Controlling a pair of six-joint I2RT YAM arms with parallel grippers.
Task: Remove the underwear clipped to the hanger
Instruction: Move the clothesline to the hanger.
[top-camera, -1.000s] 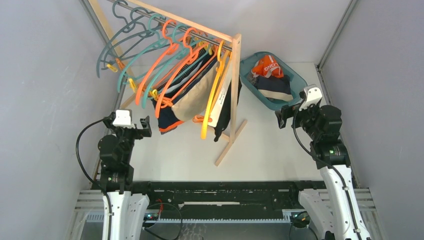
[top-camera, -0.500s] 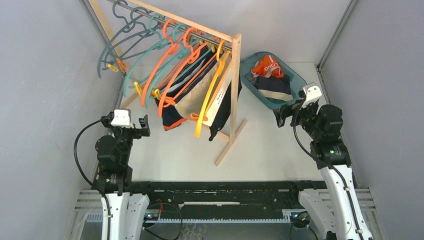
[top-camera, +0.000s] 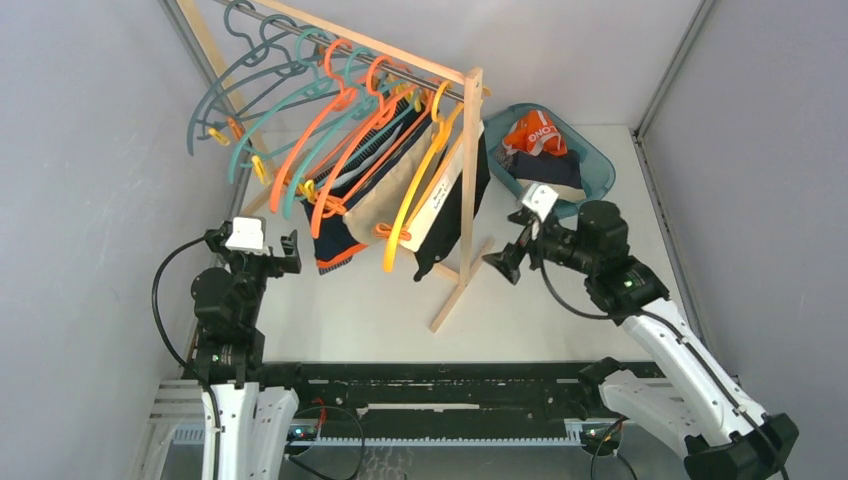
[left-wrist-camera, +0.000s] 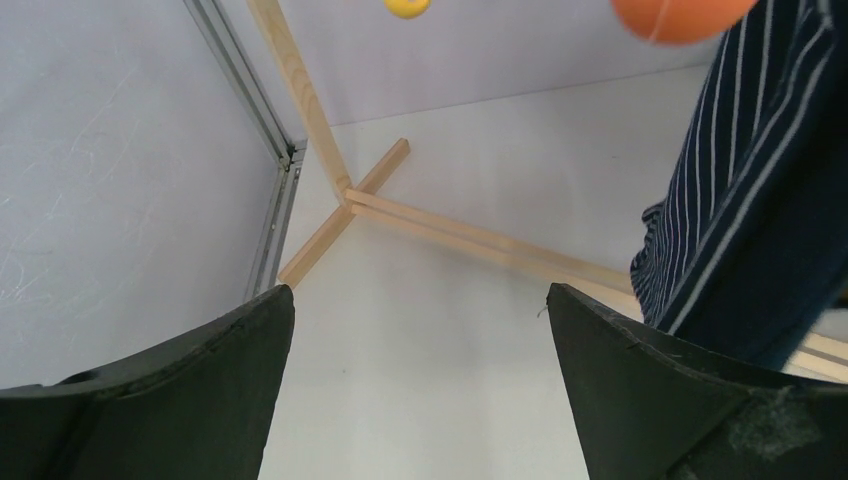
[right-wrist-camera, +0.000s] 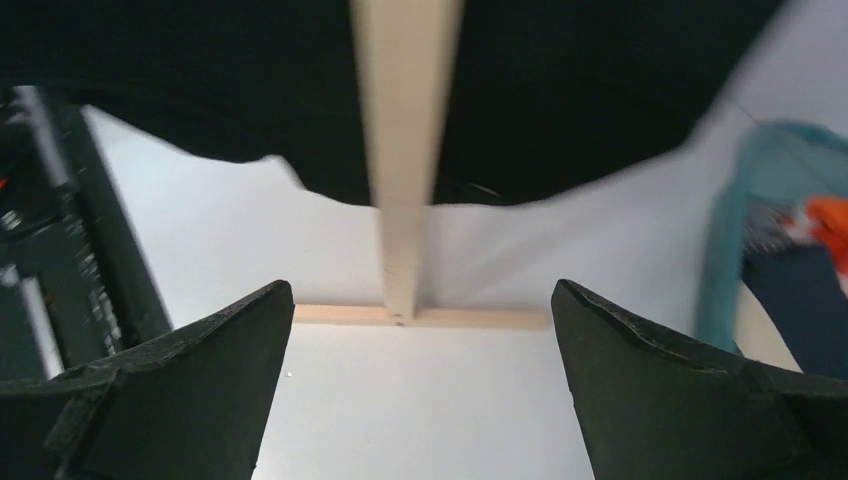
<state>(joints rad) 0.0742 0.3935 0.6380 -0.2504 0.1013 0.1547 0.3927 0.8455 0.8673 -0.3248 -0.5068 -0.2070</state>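
Underwear hangs clipped to hangers on a wooden rack (top-camera: 470, 170). There is a navy pair with pale stripes (top-camera: 350, 185), a beige pair (top-camera: 378, 200), a navy pair with orange trim (top-camera: 333, 250) and a black pair with a white waistband (top-camera: 443, 205). My left gripper (top-camera: 290, 252) is open, high above the table and just left of the clothes. Its wrist view shows the striped pair (left-wrist-camera: 740, 200) to the right of the open left gripper (left-wrist-camera: 420, 290). My right gripper (top-camera: 500, 262) is open beside the rack's near post. In its wrist view the right gripper (right-wrist-camera: 422, 285) faces that post (right-wrist-camera: 405, 150) and black cloth (right-wrist-camera: 200, 90).
Several bare teal hangers (top-camera: 235, 85) and orange hangers (top-camera: 300, 160) fill the rail's left part. A yellow hanger (top-camera: 410, 215) hangs near the post. A teal basket (top-camera: 598, 160) behind my right arm holds an orange piece (top-camera: 530, 132) and darker cloth. Wooden feet (top-camera: 455, 290) lie on the table.
My right arm has swung left from beside the basket to the rack's near post. The hangers have swayed slightly. The left arm has barely moved.
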